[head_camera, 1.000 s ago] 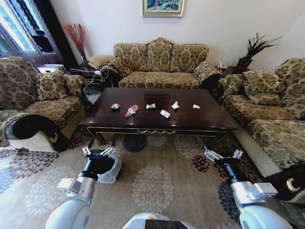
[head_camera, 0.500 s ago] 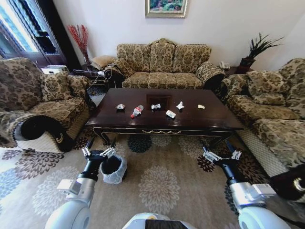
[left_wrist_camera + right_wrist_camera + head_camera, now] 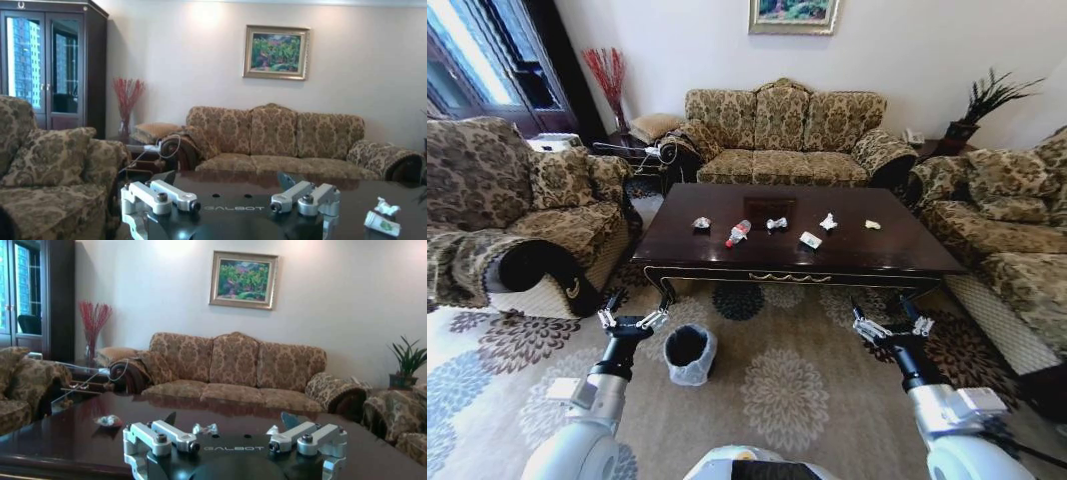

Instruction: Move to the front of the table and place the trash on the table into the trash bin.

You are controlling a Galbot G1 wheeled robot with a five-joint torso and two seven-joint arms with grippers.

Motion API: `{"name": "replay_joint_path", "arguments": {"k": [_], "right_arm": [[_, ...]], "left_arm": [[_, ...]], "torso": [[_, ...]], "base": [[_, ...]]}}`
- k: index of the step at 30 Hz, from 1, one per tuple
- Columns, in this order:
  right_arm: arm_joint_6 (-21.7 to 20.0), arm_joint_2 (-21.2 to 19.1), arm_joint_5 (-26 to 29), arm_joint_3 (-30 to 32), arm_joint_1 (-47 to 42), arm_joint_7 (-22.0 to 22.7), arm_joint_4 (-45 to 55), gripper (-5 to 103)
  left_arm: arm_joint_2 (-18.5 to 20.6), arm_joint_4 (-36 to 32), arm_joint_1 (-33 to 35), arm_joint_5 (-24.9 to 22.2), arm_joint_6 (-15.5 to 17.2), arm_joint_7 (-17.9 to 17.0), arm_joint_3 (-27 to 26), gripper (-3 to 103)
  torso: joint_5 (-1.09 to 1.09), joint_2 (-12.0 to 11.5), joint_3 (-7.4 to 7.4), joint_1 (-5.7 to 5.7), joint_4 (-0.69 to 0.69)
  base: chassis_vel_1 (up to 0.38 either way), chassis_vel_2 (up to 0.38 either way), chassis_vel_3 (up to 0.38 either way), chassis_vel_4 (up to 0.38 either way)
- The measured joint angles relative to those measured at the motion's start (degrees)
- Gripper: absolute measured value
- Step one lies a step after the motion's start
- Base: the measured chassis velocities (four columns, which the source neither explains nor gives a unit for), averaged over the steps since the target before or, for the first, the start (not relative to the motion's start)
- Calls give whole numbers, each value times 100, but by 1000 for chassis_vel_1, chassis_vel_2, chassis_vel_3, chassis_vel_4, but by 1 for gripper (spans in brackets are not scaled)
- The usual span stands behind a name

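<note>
Head view | left gripper [image 3: 633, 321] released, empty, low before table [image 3: 727, 258] | right gripper [image 3: 886, 324] likewise

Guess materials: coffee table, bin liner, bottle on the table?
The table: looks like dark wood under a glossy lacquer; its top mirrors the room, and pale scroll trim runs along the apron.
The trash bin liner: thin translucent whitish plastic film, crinkled over the rim.
The bottle: seemingly clear plastic with a red cap; too small to confirm.
</note>
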Motion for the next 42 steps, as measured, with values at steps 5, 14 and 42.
{"name": "replay_joint_path", "arguments": {"k": [5, 14, 42], "right_arm": [[3, 3, -8, 3, -3, 0, 6, 100], [-6, 27, -46, -23, 1, -7, 13, 100], [55, 88, -66, -43, 81, -47, -124, 100]], "left_arm": [[-15, 0, 1, 0, -6, 2, 0, 100], [-27, 48, -12, -27, -9, 0, -1, 100], [-53, 114, -29, -48, -46, 0, -16, 100]], "torso": [[1, 0, 0, -1, -1], [1, 0, 0, 0, 0], [-1, -2, 1, 1, 0]], "base": [[227, 157, -231, -170], [187, 173, -193, -171], [-48, 112, 54, -109]]}}
